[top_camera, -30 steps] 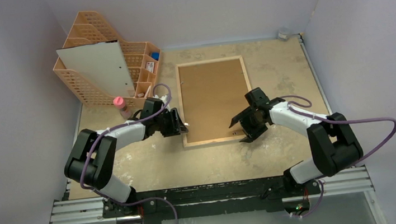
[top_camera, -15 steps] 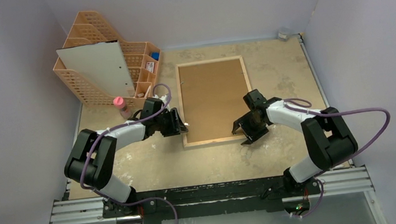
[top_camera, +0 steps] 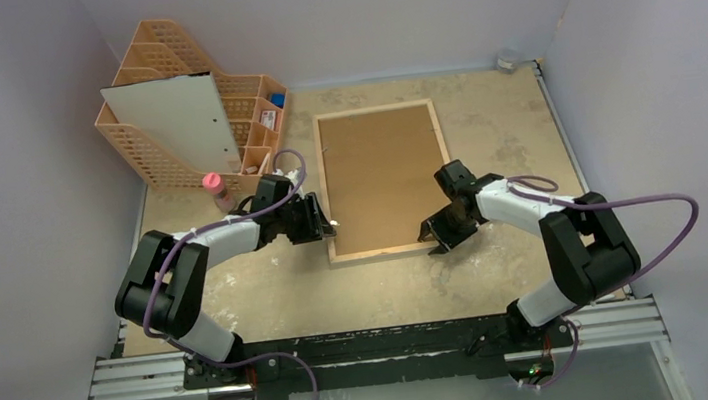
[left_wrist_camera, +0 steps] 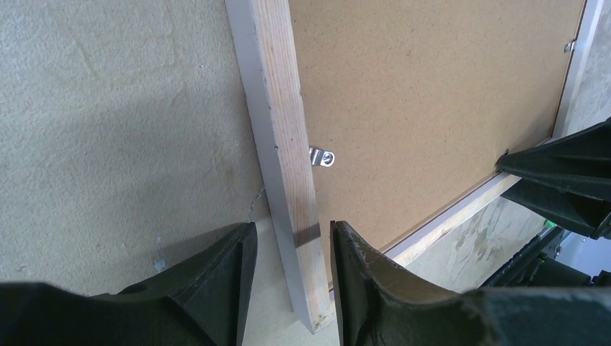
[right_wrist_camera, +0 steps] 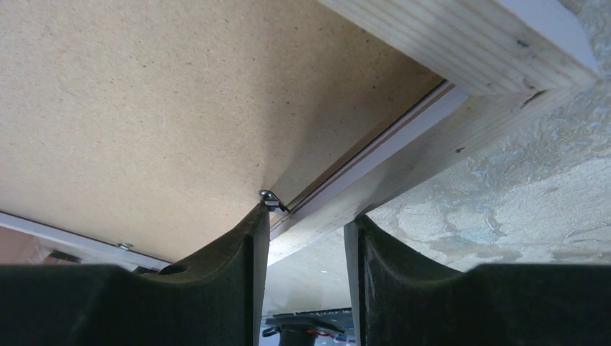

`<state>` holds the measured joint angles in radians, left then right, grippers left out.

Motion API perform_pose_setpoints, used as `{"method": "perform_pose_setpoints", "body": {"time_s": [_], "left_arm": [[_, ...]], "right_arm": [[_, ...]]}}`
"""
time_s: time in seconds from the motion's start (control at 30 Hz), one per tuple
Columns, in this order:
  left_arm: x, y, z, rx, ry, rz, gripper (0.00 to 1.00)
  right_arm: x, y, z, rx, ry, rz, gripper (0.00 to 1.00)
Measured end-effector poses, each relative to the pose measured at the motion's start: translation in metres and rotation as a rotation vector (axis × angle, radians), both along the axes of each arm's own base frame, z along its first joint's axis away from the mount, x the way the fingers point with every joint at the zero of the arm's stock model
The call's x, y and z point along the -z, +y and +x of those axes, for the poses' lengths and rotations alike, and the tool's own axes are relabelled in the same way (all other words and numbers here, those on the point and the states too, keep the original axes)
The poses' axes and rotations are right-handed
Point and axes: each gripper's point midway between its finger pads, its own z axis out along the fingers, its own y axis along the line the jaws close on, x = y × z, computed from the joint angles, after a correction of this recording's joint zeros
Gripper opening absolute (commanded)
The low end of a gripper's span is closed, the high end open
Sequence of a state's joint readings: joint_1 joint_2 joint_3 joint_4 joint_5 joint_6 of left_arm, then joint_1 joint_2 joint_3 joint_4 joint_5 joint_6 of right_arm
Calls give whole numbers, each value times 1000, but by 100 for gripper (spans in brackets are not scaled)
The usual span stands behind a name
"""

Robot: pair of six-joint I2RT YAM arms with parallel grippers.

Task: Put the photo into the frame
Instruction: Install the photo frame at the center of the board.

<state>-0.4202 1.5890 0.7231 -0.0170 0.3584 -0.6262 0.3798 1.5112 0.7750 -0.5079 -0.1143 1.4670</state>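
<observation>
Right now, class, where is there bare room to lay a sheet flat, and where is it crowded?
Free: the table strip between the frame and the arm bases, and the far patch right of the frame. Crowded: back left, by the file organiser and pink bottle, and the frame's near corners, where the left gripper and right gripper sit.

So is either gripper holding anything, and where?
The left gripper straddles the left side rail of the frame and the right gripper the near rail, each near a near corner; actual clamping cannot be told.

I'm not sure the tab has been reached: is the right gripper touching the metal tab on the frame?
Touching. The right wrist view shows one fingertip of the right gripper butted against the metal tab on the frame rail.
</observation>
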Motion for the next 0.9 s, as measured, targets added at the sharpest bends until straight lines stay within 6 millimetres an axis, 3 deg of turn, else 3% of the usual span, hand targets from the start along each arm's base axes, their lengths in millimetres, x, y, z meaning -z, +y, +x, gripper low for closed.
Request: {"method": "perform_pose_setpoints", "body": {"time_s": [0.17, 0.23, 0.3, 0.37, 0.43, 0.5, 0.73, 0.9], "left_arm": [[0, 0, 0, 0, 0, 0, 44], [0, 0, 0, 0, 0, 0, 44], [0, 0, 0, 0, -1, 1, 44], [0, 0, 0, 0, 0, 1, 44], [0, 0, 0, 0, 2, 3, 44], [1, 1, -1, -1, 3, 3, 44], [1, 1, 0, -1, 2, 3, 44], [1, 1, 0, -2, 3, 5, 44]], "right_arm": [[0, -1, 0, 0, -1, -3, 24], [0, -1, 0, 0, -1, -3, 25], [0, -1, 0, 0, -2, -6, 40], [0, -2, 0, 1, -4, -10, 64], [1, -5, 1, -4, -10, -25, 73], [1, -8, -1, -12, -7, -46, 77], [1, -12, -1, -29, -12, -67, 71], [2, -12, -2, -54, -3, -74, 57]]}}
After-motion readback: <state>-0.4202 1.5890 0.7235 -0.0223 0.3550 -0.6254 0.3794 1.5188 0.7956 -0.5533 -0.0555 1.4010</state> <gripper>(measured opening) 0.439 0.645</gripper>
